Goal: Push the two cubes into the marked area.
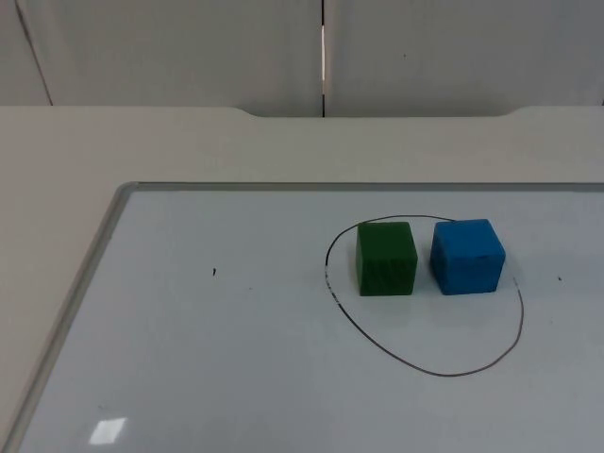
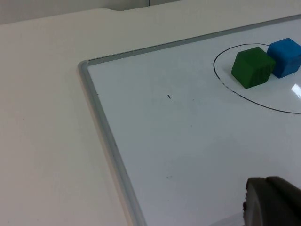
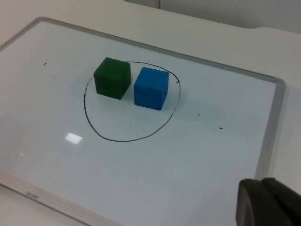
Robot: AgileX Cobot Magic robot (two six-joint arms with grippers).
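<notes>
green cube (image 1: 387, 258) and blue cube (image 1: 467, 256) inside drawn loop (image 1: 427, 365), well apart from both grippers

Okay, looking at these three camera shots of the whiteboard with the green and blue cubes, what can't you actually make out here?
- Left gripper: cut off by the picture's edge in the left wrist view, so open or shut is unclear.
- Right gripper: the same in the right wrist view.
- Blue cube: in the top view its rear edge covers the drawn outline, so whether it touches the line there is uncertain.
- Green cube: its far faces are hidden by its own body.
</notes>
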